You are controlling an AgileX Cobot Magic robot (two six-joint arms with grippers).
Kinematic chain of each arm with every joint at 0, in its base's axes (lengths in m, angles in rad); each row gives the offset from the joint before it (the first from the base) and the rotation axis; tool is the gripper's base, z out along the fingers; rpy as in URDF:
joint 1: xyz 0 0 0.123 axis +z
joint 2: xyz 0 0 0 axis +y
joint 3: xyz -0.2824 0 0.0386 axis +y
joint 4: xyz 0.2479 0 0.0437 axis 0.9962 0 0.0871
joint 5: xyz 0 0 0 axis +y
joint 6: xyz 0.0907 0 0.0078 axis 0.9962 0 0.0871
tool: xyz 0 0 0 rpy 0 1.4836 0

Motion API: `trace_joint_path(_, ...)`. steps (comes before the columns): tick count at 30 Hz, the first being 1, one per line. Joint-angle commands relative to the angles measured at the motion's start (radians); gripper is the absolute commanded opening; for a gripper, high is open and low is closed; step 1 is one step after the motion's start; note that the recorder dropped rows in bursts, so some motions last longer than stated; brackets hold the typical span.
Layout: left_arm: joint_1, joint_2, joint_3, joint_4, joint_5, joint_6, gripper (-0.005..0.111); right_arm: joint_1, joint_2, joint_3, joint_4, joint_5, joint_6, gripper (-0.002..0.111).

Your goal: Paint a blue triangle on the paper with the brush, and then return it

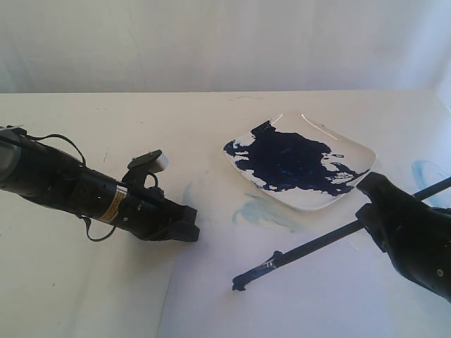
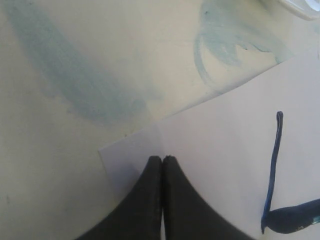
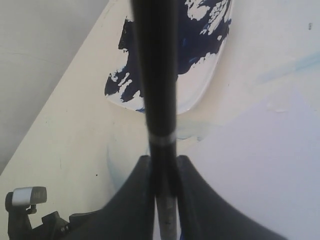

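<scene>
The brush (image 1: 310, 246) is a long black stick slanting down to the left, and its dark tip (image 1: 240, 284) is at the paper (image 1: 317, 303). My right gripper (image 1: 366, 218) is shut on its handle (image 3: 155, 75); in the right wrist view the gripper (image 3: 163, 162) clamps the shaft just past a silver band. My left gripper (image 1: 192, 231) is shut and empty; in the left wrist view it (image 2: 162, 159) rests over the paper's corner (image 2: 130, 150). One thin dark-blue stroke (image 2: 273, 170) runs across the sheet to a thick blue mass (image 2: 295, 220). No closed blue triangle is in view.
A white square plate (image 1: 356, 151) smeared with a large dark-blue paint blotch (image 1: 292, 162) stands behind the paper, also seen as the plate (image 3: 202, 85). Pale blue stains (image 1: 264, 211) mark the cream table, with another stain (image 1: 426, 172) at the right edge. A white wall backs the table.
</scene>
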State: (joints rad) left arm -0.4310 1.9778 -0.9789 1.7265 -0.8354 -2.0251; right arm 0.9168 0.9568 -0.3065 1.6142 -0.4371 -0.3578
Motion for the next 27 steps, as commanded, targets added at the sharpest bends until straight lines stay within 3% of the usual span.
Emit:
trace_joint_path(1,-0.004,0.001,0.001,0.018,0.014,-0.001,0.000,0.001,0.000,0.006,-0.008,0.004,-0.010,0.000)
trace_joint_path(27,-0.004,0.001,0.001,0.018,0.014,-0.001,0.000,0.001,-0.093,0.019,0.130,-0.058,-0.221,0.000)
